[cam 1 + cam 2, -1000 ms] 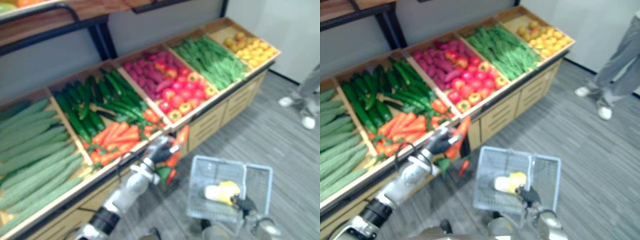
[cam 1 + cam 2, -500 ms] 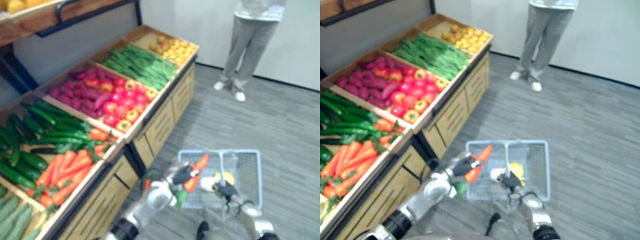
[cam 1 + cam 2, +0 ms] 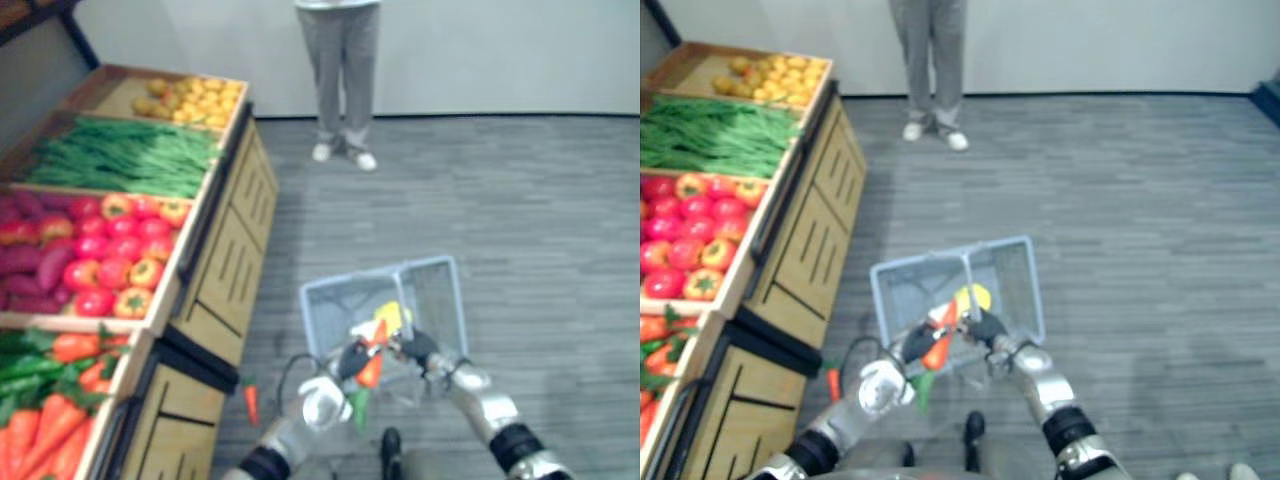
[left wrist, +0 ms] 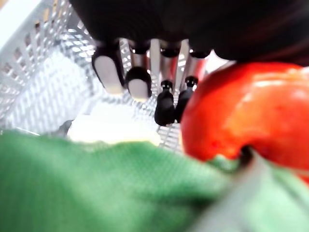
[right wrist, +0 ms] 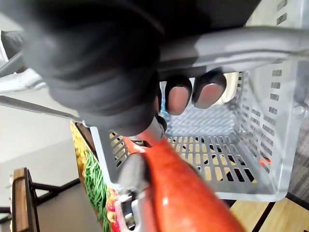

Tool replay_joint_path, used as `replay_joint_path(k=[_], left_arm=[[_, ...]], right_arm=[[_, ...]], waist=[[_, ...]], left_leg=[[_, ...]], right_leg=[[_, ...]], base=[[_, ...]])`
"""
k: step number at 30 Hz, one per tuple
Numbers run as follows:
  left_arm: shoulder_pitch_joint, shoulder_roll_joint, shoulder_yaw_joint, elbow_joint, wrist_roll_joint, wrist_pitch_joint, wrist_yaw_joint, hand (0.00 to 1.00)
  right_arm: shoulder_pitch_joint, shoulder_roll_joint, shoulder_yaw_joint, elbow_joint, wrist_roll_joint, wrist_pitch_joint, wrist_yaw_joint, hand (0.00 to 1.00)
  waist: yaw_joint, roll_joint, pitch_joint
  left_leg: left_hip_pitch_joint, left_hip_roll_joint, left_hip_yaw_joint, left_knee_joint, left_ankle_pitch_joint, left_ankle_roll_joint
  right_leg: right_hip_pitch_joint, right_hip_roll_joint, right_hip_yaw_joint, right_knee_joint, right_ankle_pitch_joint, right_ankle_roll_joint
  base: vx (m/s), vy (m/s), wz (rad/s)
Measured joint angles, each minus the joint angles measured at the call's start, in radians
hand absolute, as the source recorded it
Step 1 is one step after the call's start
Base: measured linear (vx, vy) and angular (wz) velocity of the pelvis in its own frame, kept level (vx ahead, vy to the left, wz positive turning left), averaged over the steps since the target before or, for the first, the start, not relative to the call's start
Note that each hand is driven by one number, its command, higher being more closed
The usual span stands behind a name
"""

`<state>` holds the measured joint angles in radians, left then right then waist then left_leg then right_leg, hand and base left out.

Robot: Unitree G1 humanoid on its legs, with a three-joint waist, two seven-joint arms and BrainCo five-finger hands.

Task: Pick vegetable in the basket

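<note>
noted along the left edge of the frame a wooden produce stand [image 3: 225, 260], with loose carrots [image 3: 40, 440] at lower left and further bins of produce running to the upper left. recorded a small orange item [image 3: 250, 402] low at the foot of the stand, left of centre; unable to identify. noted a person [image 3: 340, 60] standing at top centre, well apart from the work. found the left hand [image 3: 348, 358] at lower centre, fingers [image 4: 164, 104] closed on a carrot [image 3: 371, 368], the task's thing, with its green top [image 3: 359, 408] trailing toward the bottom edge. read the long axis as steeply tilted: tip toward the upper right, leaves toward the lower left. placed the carrot at the near rim of the basket [image 3: 330, 300], tip overlapping the opening; unable to say whether fully past the rim. located the opening directly up-frame of the tip, with a yellow item [image 3: 392, 317] lying inside just beyond. found the right hand [image 3: 417, 348] immediately right of the carrot, curled tight round the basket handle [image 5: 231, 46] and so not free. judged the coming move a short carry up-frame by the left hand, tip first over the rim, then a release above the mesh. judged the risks as leaves snagging the rim or a knock against the right hand.
</note>
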<state>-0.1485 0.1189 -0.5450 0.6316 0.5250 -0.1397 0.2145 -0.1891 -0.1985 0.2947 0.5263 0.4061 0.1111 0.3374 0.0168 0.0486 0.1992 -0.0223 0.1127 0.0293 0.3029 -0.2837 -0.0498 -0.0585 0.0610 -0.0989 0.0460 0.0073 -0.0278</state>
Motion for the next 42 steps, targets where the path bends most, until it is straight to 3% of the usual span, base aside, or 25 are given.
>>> replay_joint_path(k=[5, 9, 10, 14, 20, 24, 28, 38, 42], left_arm=[[-0.037, -0.006, 0.009, 0.138, 0.026, 0.037, 0.037, 1.0], [-0.092, -0.005, 0.075, 0.191, 0.039, 0.055, 0.078, 1.0], [-0.109, -0.005, 0.081, 0.202, 0.039, 0.056, 0.092, 0.0], [-0.134, -0.005, 0.081, 0.211, 0.039, 0.059, 0.118, 0.0], [-0.135, -0.011, 0.081, 0.249, 0.04, 0.059, 0.174, 0.0], [-0.135, -0.01, 0.081, 0.248, 0.04, 0.017, 0.2, 0.0], [-0.135, -0.007, 0.078, 0.247, 0.037, -0.023, 0.205, 0.0], [-0.115, 0.01, 0.088, 0.118, -0.119, -0.033, 0.189, 0.0], [-0.072, 0.047, 0.207, 0.049, -0.175, -0.036, 0.155, 0.0]], right_arm=[[0.025, -0.003, 0.003, -0.067, 0.009, 0.044, 0.027, 1.0], [0.061, -0.03, 0.003, -0.161, 0.035, 0.072, 0.054, 1.0], [0.069, -0.035, -0.002, -0.182, 0.045, 0.076, 0.059, 1.0], [0.079, -0.036, -0.01, -0.213, 0.067, 0.092, 0.063, 1.0], [0.119, -0.012, -0.008, -0.256, 0.086, 0.107, 0.065, 1.0], [0.155, -0.006, -0.01, -0.286, 0.086, 0.107, 0.066, 1.0], [0.156, 0.0, -0.015, -0.286, 0.086, 0.107, 0.066, 1.0], [0.157, 0.021, -0.102, -0.21, 0.071, 0.092, 0.018, 1.0], [0.172, 0.017, -0.184, -0.15, 0.039, 0.091, 0.011, 1.0]], waist=[[-0.027, -0.003, -0.001], [-0.045, -0.003, -0.001], [-0.048, -0.003, 0.0], [-0.06, -0.007, 0.001], [-0.067, -0.038, 0.021], [-0.069, -0.059, 0.036], [-0.07, -0.059, 0.037], [-0.067, -0.057, 0.036], [-0.067, -0.055, 0.035]], left_leg=[[0.026, -0.021, 0.047, -0.107, 0.057, -0.004], [0.043, -0.037, 0.05, -0.149, 0.08, -0.003], [0.047, -0.043, 0.049, -0.16, 0.089, 0.001], [0.056, -0.051, 0.051, -0.177, 0.095, 0.001], [0.063, -0.06, 0.073, -0.206, 0.101, 0.011], [0.067, -0.067, 0.079, -0.214, 0.107, 0.019], [0.069, -0.064, 0.076, -0.218, 0.109, 0.017], [0.08, -0.07, 0.066, -0.239, 0.118, 0.018], [0.092, -0.072, 0.061, -0.24, 0.118, 0.019]], right_leg=[[0.011, -0.009, 0.028, -0.117, 0.097, -0.005], [0.02, -0.016, 0.028, -0.148, 0.114, 0.004], [0.021, -0.021, 0.028, -0.151, 0.114, 0.004], [0.021, -0.028, 0.029, -0.152, 0.116, 0.006], [0.006, -0.04, 0.051, -0.161, 0.131, 0.019], [0.006, -0.048, 0.051, -0.161, 0.133, 0.022], [0.006, -0.047, 0.046, -0.161, 0.132, 0.022], [0.013, -0.055, 0.016, -0.161, 0.133, 0.022], [0.027, -0.057, 0.004, -0.161, 0.133, 0.023]], base=[[0.1, 0.068, -0.22], [0.1, 0.073, -0.09], [0.04, 0.069, 0.02], [0.01, 0.078, -0.01], [-0.04, 0.059, -0.1], [-0.05, 0.044, -0.02], [0.0, 0.013, 0.0], [0.02, 0.039, 0.05], [0.01, 0.04, 0.05]])
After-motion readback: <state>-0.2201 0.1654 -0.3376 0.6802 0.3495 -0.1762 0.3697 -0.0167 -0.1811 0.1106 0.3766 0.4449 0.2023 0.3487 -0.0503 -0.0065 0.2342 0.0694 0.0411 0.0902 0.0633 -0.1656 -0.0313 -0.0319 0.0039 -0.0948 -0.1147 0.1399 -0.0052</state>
